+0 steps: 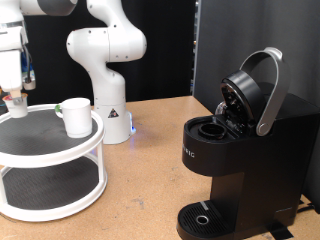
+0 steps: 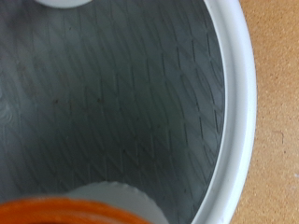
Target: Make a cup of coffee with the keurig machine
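While low at the exterior view's far left, hand [image 1: 14, 98] hangs over the top tier of a white two-tier rack [image 1: 60, 150], gripping a small pod [image 1: 16, 104] with an orange top. Fingers are closed on the pod, but cannot tell from either view how far apart they stand: wrist view shows only the pod's orange top [image 2: 84, 210] close under the camera, dark mat, rack rim [image 2: 238, 112] and bare desk [image 2: 276, 112] beyond. Just to the right on the same tier, cup [image 1: 76, 117], upright, apart from the pod. Behind the rack, arm base [image 1: 105, 90] on the desk [image 1: 150, 170]. Well to the right, keurig [image 1: 240, 150], lid [image 1: 255, 85] up and chamber [image 1: 213, 130] open and seemingly empty; nothing under the spout. Looks like the pod-fetching step, early in the task. Calls for keeping a firm grip on the pod and a lift clear of the rim without nudging the cup.
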You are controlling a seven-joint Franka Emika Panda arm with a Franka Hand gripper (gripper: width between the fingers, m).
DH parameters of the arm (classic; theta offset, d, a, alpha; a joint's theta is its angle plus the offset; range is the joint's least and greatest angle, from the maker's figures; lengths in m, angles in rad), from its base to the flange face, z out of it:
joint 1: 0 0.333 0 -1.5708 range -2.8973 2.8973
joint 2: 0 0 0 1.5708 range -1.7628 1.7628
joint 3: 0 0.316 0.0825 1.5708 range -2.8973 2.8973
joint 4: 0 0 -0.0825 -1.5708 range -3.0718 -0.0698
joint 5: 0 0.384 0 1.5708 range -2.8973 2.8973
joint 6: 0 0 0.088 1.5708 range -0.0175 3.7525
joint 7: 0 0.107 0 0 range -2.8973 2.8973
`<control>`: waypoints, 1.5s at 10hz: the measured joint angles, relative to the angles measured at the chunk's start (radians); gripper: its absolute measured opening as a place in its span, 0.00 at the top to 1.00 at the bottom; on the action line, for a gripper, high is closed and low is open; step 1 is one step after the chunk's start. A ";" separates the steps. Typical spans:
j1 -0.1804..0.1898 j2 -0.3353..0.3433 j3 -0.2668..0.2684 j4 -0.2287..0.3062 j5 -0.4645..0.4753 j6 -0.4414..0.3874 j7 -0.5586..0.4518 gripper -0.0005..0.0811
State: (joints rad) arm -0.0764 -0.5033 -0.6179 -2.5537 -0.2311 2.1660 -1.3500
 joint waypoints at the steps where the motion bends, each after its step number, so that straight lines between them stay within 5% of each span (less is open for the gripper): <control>1: 0.011 0.000 0.001 -0.002 0.053 -0.008 0.008 0.44; 5: 0.093 -0.003 0.053 0.025 0.299 -0.037 0.181 0.44; 7: 0.107 -0.002 0.092 0.042 0.328 -0.037 0.267 0.44; 10: 0.130 0.004 0.095 0.042 0.391 -0.038 0.276 0.44; 12: 0.189 0.021 0.099 0.074 0.484 -0.073 0.290 0.44; 15: 0.252 0.066 0.117 0.141 0.491 -0.090 0.277 0.44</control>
State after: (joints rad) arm 0.1759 -0.4372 -0.5005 -2.4124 0.2601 2.0764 -1.0732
